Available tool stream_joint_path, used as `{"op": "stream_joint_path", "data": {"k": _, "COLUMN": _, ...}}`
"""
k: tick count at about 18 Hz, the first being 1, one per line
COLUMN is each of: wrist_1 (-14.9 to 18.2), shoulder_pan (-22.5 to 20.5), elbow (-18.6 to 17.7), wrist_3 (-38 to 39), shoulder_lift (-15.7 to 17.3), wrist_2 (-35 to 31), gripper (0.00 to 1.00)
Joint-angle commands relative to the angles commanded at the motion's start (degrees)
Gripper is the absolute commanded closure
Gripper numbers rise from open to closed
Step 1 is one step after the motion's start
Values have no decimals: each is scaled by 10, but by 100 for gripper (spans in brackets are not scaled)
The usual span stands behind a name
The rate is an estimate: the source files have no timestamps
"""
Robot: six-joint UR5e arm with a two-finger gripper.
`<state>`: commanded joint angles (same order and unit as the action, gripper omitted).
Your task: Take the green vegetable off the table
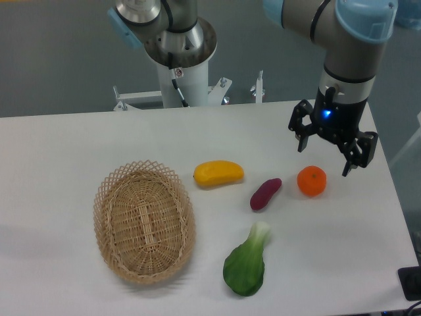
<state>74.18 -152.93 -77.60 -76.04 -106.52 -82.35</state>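
Presently: green vegetable (pixel 245 264) lies ungrasped on bench (pixel 59 145); tool (pixel 327 153), fingers apart, empty, hangs well away; pickup entirely outstanding.

Behind the scene there is a plain grey floor (pixel 59 59) with even, soft light and no strong shadows. A white metal frame (pixel 197 97) with small brackets stands at the far edge. A dark object (pixel 410 283) is at the lower right corner

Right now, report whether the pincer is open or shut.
Open. The pincer hangs above the table with its two fingers spread wide apart, nothing between them; the green vegetable lies untouched.
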Motion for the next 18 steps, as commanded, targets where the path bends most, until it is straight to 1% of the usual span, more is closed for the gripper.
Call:
{"op": "stream_joint_path", "data": {"k": 2, "wrist_1": -25, "shoulder_pan": 15, "elbow": -2, "wrist_3": 32, "shoulder_lift": -3, "wrist_2": 11, "gripper": 0}}
{"op": "stream_joint_path", "data": {"k": 4, "wrist_1": -38, "shoulder_pan": 33, "elbow": -12, "wrist_3": 98, "shoulder_lift": -9, "wrist_2": 12, "gripper": 0}}
{"op": "stream_joint_path", "data": {"k": 6, "wrist_1": -53, "shoulder_pan": 54, "elbow": -22, "wrist_3": 160, "shoulder_lift": -24, "wrist_2": 11, "gripper": 0}}
{"op": "stream_joint_path", "data": {"k": 8, "wrist_1": -75, "shoulder_pan": 67, "elbow": -26, "wrist_3": 197, "shoulder_lift": -42, "wrist_2": 11, "gripper": 0}}
{"op": "stream_joint_path", "data": {"k": 10, "wrist_1": -82, "shoulder_pan": 73, "elbow": -33, "wrist_3": 204, "shoulder_lift": -66, "wrist_2": 11, "gripper": 0}}
{"op": "stream_joint_path", "data": {"k": 13, "wrist_1": -87, "shoulder_pan": 83, "elbow": -35, "wrist_3": 201, "shoulder_lift": -101, "wrist_2": 8, "gripper": 0}}
{"op": "stream_joint_path", "data": {"k": 15, "wrist_1": -109, "shoulder_pan": 84, "elbow": -35, "wrist_3": 186, "shoulder_lift": -126, "wrist_2": 5, "gripper": 0}}
{"op": "stream_joint_path", "data": {"k": 18, "wrist_1": -144, "shoulder_pan": 84, "elbow": -53, "wrist_3": 178, "shoulder_lift": -143, "wrist_2": 4, "gripper": 0}}
